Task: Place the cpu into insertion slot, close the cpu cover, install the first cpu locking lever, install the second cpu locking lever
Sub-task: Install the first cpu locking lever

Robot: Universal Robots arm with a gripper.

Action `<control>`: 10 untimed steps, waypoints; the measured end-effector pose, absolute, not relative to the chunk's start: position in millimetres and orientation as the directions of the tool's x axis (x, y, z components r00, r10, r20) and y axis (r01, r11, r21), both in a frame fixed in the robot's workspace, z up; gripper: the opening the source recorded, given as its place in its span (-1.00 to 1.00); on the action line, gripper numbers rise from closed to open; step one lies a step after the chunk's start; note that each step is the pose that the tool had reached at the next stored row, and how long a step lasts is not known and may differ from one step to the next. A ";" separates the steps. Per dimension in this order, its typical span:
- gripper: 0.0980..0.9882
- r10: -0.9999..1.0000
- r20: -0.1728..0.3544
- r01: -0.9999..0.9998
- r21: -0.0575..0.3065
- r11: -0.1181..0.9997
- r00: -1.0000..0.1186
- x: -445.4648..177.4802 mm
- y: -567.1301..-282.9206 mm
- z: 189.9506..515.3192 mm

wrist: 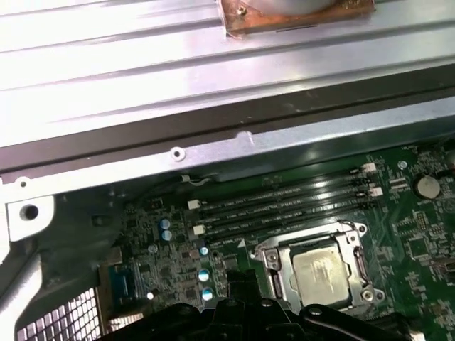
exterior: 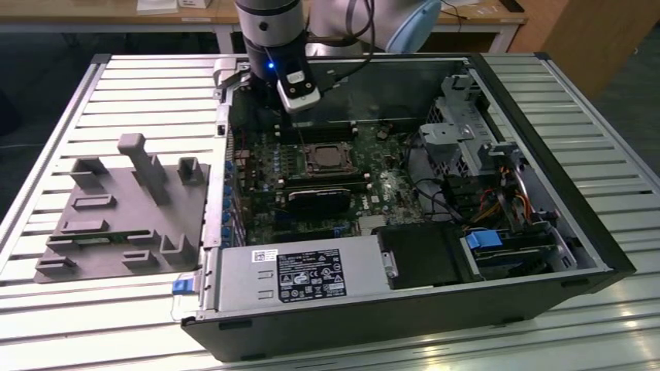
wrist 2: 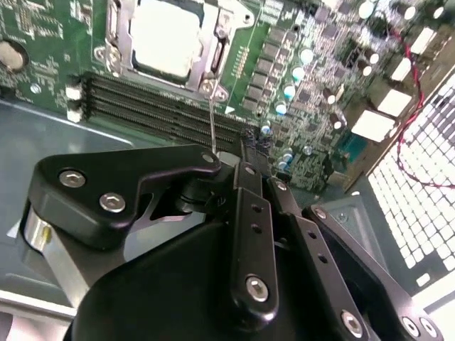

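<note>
The open computer case lies on the slatted table. The cpu, a dull silver square, sits in the insertion slot on the green board. The silver cpu cover lies flat around it; both wrist views show this, with the cpu framed by the cover. One thin wire locking lever stands upright from the socket's corner, and its top end disappears behind my gripper. The gripper hangs above the back of the socket, shut, with the lever just under it. I cannot tell whether it touches the wire.
Long black memory slots run beside the socket, toward the case's back wall. A black heatsink and the grey power supply lie in front. Drive cage and cables fill the exterior view's right. A grey fixture tray sits outside at the left.
</note>
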State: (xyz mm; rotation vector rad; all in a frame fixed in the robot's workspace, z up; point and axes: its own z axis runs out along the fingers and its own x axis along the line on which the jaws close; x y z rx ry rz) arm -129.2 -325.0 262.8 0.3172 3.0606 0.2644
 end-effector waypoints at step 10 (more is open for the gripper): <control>-0.98 0.205 -0.025 0.194 0.221 0.956 -0.979 -132.4 -325.1 257.9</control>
